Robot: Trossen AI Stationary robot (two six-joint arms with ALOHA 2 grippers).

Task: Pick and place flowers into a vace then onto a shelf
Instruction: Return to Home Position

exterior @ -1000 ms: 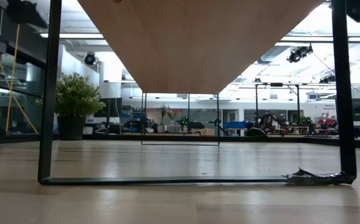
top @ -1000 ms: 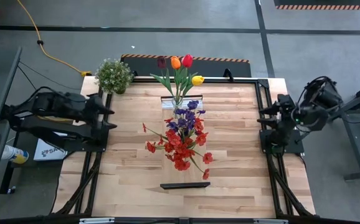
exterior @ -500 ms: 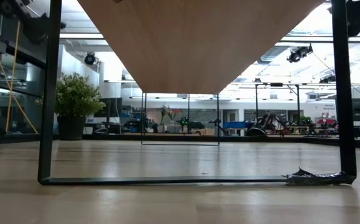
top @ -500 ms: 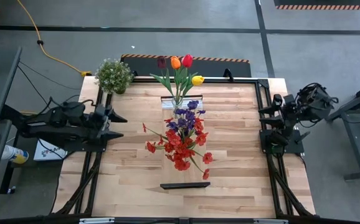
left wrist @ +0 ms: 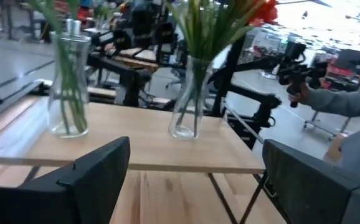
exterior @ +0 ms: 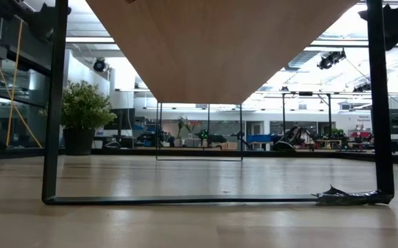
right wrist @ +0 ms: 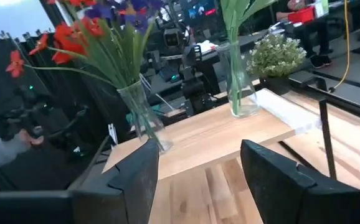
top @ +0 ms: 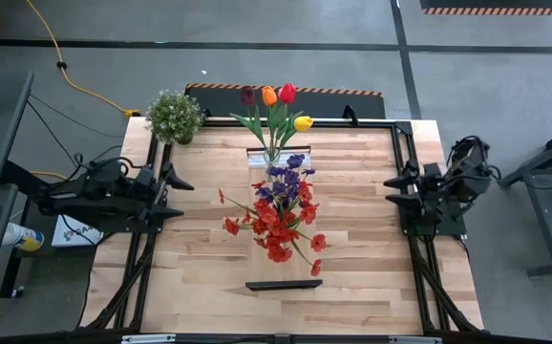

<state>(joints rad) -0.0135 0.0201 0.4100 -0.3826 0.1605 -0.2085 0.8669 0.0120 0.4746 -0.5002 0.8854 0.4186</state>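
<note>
The shelf (top: 284,284) runs down the middle of the table from far to near, and the low view shows its underside (exterior: 220,48). Two glass vases stand on it. The far one (top: 272,156) holds red, orange, yellow and dark tulips (top: 276,96). The nearer one holds red sprays and a purple sprig (top: 281,215). Both vases show in the left wrist view (left wrist: 68,87) (left wrist: 189,99) and in the right wrist view (right wrist: 236,81) (right wrist: 144,118). My left gripper (top: 174,194) hovers open by the table's left edge. My right gripper (top: 392,190) hovers open by the right edge. Both point at the shelf.
A bushy green potted plant (top: 174,115) stands at the table's far left corner. Dark frame rails run along the left and right table edges under the arms. Bare wood lies between each gripper and the shelf. A person's grey sleeve (left wrist: 354,99) shows beyond the table.
My right arm has moved only a little, and its gripper still reaches toward the shelf over the table's right edge. My left gripper has moved a little toward the shelf and the near edge. The vases and flowers have stayed where they were.
</note>
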